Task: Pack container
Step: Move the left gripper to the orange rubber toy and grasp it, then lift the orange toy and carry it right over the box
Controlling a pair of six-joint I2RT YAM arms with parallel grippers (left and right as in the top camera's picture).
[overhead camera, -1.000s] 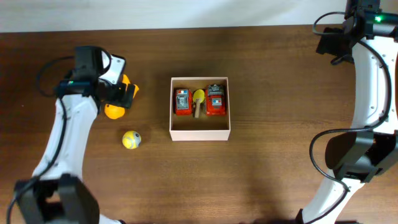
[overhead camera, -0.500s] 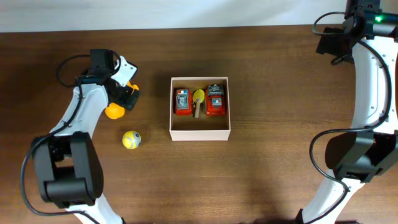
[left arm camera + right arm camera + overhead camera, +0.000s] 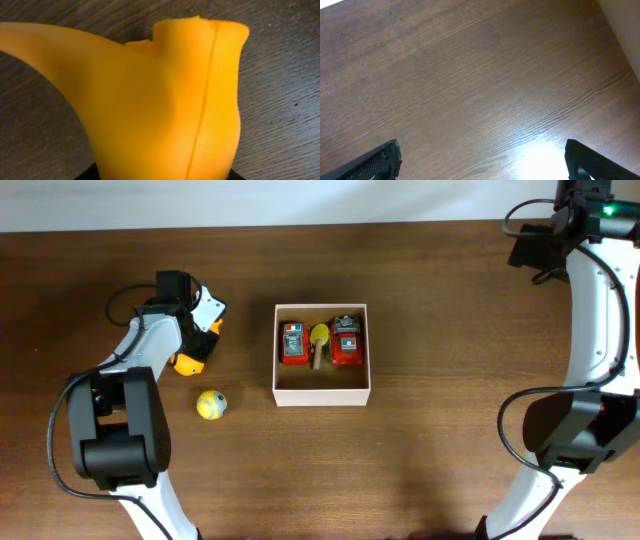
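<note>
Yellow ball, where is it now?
Overhead view: the yellow ball lies left of the box, just below the orange toy in frame.

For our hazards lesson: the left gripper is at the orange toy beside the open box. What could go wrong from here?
1. The smooth, curved orange rubber toy could slip from the left gripper.
2. Two red toys crowd the rear of the white-walled square container; dropped there, it may tip out.
3. The small yellow ball lies close by and could be knocked rolling.
</note>
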